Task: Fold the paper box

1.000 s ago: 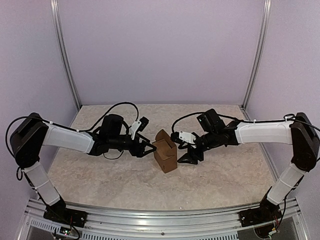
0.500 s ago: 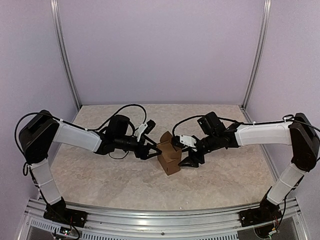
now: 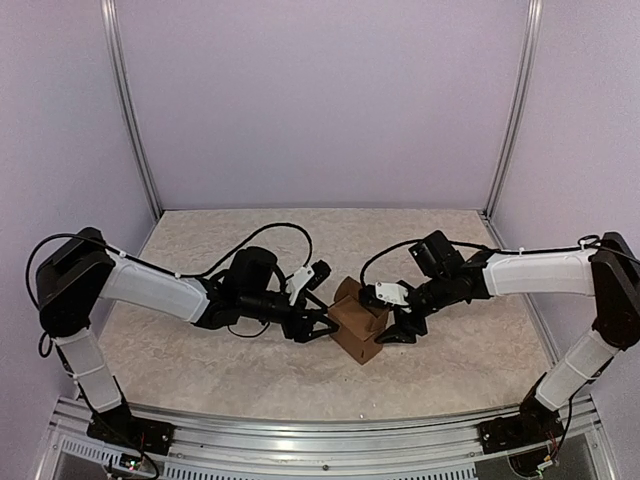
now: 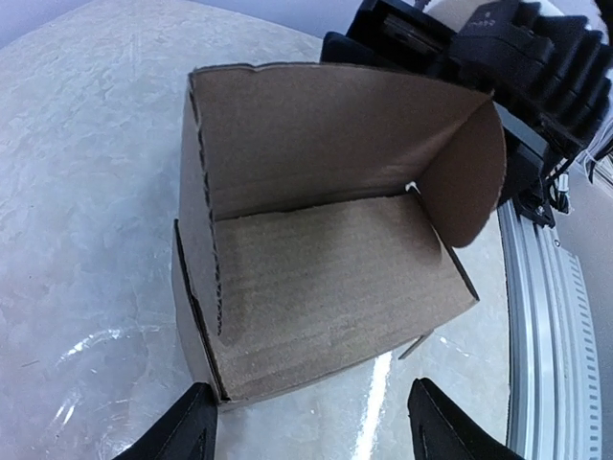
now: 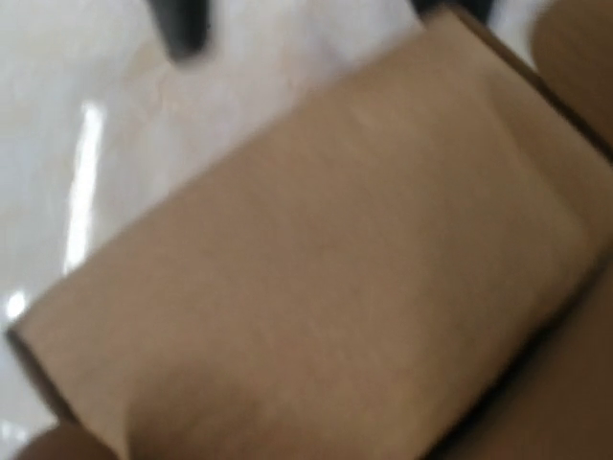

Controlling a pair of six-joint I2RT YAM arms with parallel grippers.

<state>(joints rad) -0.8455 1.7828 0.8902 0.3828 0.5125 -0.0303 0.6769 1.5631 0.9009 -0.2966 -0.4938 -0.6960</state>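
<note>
So the small brown cardboard box (image 3: 360, 328) is sitting on the pale marbled tabletop (image 3: 200, 370), pretty much dead centre between the two arms and a bit toward the near edge. It's half assembled. In the left wrist view the box (image 4: 326, 278) has one big panel standing up at the back and a rounded flap (image 4: 469, 182) curling in at the right end.

The left gripper (image 3: 322, 325) comes in low from the left with its jaws spread wide. The box sits just ahead of the fingertips (image 4: 196, 426), and honestly I can't say if they touch it.

The right gripper (image 3: 393, 330) is pressed up close against the box's right side. Its own camera is just a blurry wall of cardboard (image 5: 316, 259), but that gripper is partly open.
</note>
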